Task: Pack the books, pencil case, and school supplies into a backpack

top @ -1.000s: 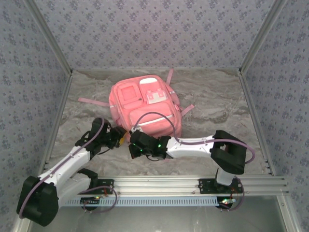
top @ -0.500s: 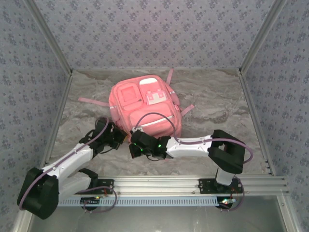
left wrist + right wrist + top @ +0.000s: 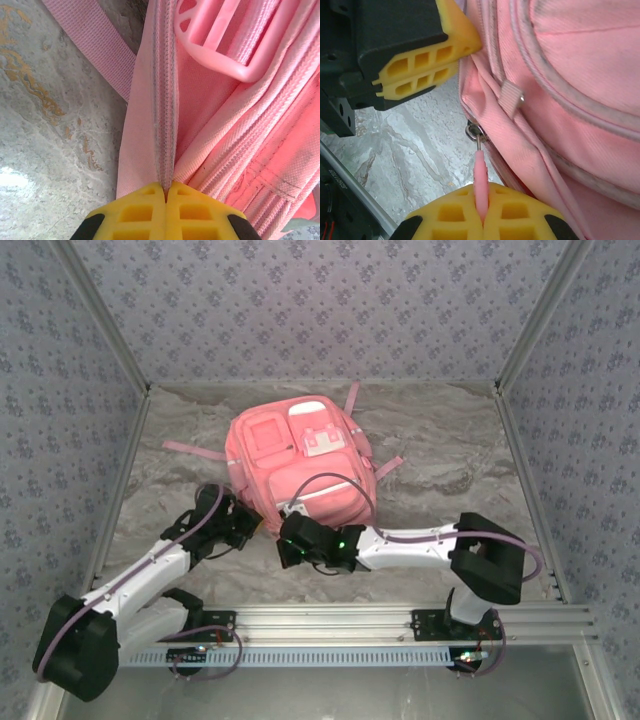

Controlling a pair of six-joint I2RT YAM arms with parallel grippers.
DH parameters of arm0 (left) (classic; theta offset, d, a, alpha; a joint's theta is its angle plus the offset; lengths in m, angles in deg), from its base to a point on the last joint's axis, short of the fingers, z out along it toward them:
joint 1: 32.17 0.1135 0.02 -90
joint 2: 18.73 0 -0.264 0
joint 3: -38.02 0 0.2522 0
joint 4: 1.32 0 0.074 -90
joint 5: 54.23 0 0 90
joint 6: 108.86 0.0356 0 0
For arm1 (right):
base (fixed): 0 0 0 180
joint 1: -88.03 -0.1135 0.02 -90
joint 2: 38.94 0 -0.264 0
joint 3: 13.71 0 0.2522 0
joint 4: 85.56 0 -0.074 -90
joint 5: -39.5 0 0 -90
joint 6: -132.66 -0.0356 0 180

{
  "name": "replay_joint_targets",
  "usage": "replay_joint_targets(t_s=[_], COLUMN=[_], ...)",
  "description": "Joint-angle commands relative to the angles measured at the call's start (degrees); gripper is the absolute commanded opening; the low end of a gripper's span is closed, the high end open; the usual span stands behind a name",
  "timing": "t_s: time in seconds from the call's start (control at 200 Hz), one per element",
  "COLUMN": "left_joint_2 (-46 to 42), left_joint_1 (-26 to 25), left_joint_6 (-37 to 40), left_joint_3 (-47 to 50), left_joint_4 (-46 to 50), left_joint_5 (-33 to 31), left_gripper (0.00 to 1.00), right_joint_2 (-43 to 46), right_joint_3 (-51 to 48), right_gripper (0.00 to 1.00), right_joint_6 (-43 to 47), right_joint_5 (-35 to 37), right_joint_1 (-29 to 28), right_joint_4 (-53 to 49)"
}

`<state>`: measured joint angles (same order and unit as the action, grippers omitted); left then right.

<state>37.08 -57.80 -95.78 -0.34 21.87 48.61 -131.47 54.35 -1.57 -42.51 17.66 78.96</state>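
Note:
The pink backpack [image 3: 300, 465] lies flat on the marble-patterned table, front pockets up. My left gripper [image 3: 256, 524] is at its near left corner, its yellow fingers shut on the zipper seam [image 3: 165, 125] of the backpack's edge. Just to the right, my right gripper [image 3: 288, 540] is shut on the slim pink zipper pull [image 3: 479, 170], which hangs from a metal slider ring [image 3: 474, 131]. In the right wrist view the left gripper's yellow fingers [image 3: 420, 67] press into the fabric just beyond the slider. The books, pencil case and school supplies are out of view.
Pink straps trail from the backpack to the left [image 3: 190, 450] and to the right [image 3: 388, 468]. A pink plastic buckle [image 3: 225, 50] sits on the bag near the seam. Patterned walls enclose the table, and an aluminium rail [image 3: 380, 620] runs along the near edge.
My left gripper has shut on the backpack's zipper seam. My right gripper and its arm have shifted slightly right, still holding the pull.

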Motion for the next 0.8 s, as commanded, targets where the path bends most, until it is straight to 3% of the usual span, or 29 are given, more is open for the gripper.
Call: replay_joint_targets(t_s=[0.0,0.27,0.794], left_joint_2=[-0.88,-1.55,-3.96], left_joint_1=[0.84,1.24,3.44], left_joint_6=[1.16,2.17,5.00], left_joint_3=[-1.11,-1.42,-2.59], left_joint_4=[3.55,5.23,10.14], left_joint_5=[-3.07,-3.22,-3.63], left_gripper=[0.00,0.00,0.00], right_joint_2=[3.33,7.88,12.34], right_joint_3=[-2.27,-4.47,-6.74], right_gripper=[0.00,0.00,0.00], right_joint_6=[-1.52,-0.58,1.82], right_joint_5=[3.00,2.56,-5.52], right_joint_1=[-0.14,-0.12,4.42], right_joint_4=[-3.38,-7.50,-17.86])
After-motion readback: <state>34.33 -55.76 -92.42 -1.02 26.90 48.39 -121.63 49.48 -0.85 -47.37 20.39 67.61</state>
